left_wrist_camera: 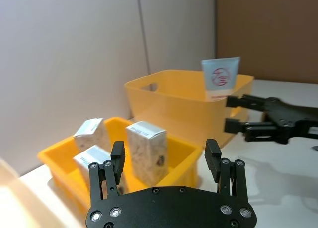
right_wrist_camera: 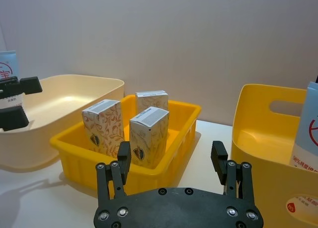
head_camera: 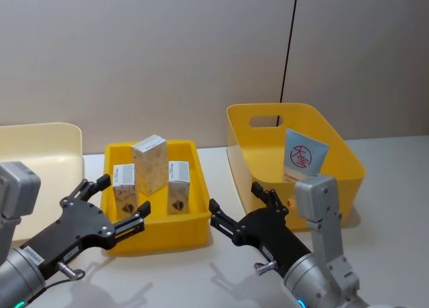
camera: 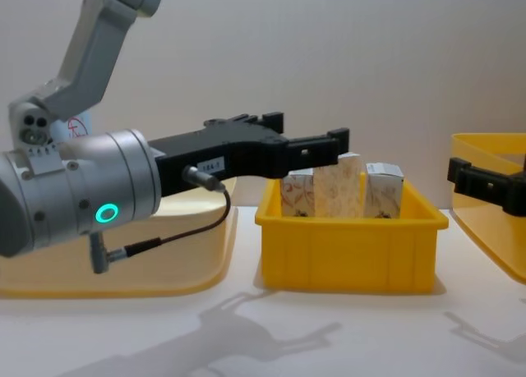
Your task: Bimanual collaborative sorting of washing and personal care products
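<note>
1. Our left gripper (head_camera: 127, 194) is hovering wide open and empty over the front-left corner of the shallow yellow tray (head_camera: 157, 241). In the chest view its fingertips are riding above the tray's rim, about level with the carton tops.
2. Our right gripper (head_camera: 234, 195) is spreading just as wide, gripping nothing. It is hanging over the bare strip of surface (head_camera: 174, 281) between the tray's right wall and the deep yellow bin (head_camera: 268, 110).
3. We are seeing three cartons standing upright in the tray, clustered close together. The tallest carton (head_camera: 149, 164) is toward the back wall, with the left carton (head_camera: 125, 187) and the right carton (head_camera: 178, 186) flanking it in front. They are sitting ahead of the left gripper's open jaws, apart from them. Some bare floor is showing along the tray's right wall.
4. One pale-blue tube (head_camera: 305, 157) is standing on end in the deep yellow bin, its top rising above the near rim. The bin's left half is lying open.
5. We are noting the cream bin (head_camera: 40, 137) toward the surface's left side, with a narrow gap before the tray's left wall.
6. A second tube (right_wrist_camera: 6, 69) is showing behind the left gripper's fingers in the right wrist view. We cannot tell whether it is standing inside the cream bin.
</note>
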`<action>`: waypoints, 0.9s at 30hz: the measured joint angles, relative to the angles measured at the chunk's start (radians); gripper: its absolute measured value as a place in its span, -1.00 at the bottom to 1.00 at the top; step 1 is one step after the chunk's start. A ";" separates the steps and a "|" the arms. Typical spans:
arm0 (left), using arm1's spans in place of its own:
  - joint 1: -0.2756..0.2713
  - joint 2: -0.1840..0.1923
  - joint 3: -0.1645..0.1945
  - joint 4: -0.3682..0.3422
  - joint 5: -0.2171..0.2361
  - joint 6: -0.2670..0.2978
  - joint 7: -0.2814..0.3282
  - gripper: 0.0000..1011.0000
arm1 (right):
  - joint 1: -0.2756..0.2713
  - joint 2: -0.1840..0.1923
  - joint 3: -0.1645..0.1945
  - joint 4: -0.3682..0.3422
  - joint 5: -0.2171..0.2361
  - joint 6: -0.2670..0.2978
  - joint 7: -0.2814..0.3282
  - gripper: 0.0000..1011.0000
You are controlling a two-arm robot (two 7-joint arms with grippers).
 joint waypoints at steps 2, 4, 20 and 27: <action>0.006 0.002 -0.001 -0.005 0.010 0.002 0.020 0.98 | 0.000 0.000 0.000 0.000 0.000 0.000 0.000 0.98; 0.014 0.004 -0.002 -0.011 0.025 0.004 0.050 0.98 | 0.000 0.000 0.000 0.000 0.000 0.000 0.000 0.98; 0.074 0.020 -0.011 -0.058 0.125 0.021 0.260 0.98 | 0.000 0.000 0.000 0.000 0.001 0.000 0.000 0.98; 0.099 0.026 -0.015 -0.077 0.169 0.028 0.350 0.98 | 0.000 0.000 0.000 0.000 0.001 0.000 0.001 0.98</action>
